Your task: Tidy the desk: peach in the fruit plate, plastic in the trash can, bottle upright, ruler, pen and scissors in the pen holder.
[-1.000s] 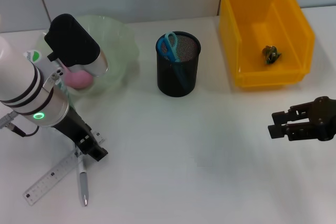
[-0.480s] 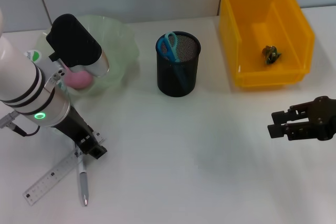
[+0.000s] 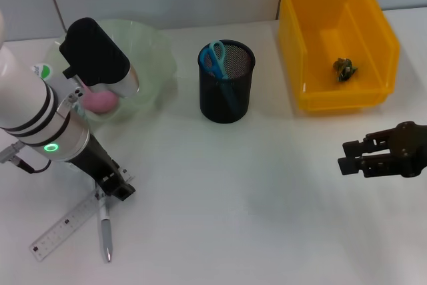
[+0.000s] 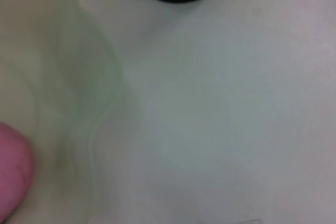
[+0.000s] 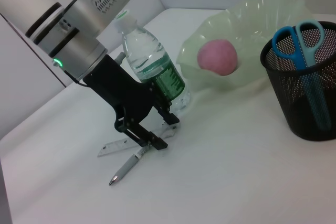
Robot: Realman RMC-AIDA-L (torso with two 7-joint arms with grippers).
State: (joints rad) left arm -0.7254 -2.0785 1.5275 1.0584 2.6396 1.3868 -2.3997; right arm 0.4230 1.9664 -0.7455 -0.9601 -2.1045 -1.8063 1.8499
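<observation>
Head view: left gripper (image 3: 115, 187) low over the pen (image 3: 105, 230) and ruler (image 3: 65, 225), fingers spread to straddle the pen's top end — 2 items left for the pen holder (image 3: 227, 81); right gripper (image 3: 353, 157) parked, fingers apart.

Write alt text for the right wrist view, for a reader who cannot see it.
The left gripper reaches down over a pen and a clear ruler lying on a white desk. Behind it stands an upright water bottle, with a pink peach in a pale green fruit plate and blue scissors in a black mesh pen holder.
</observation>
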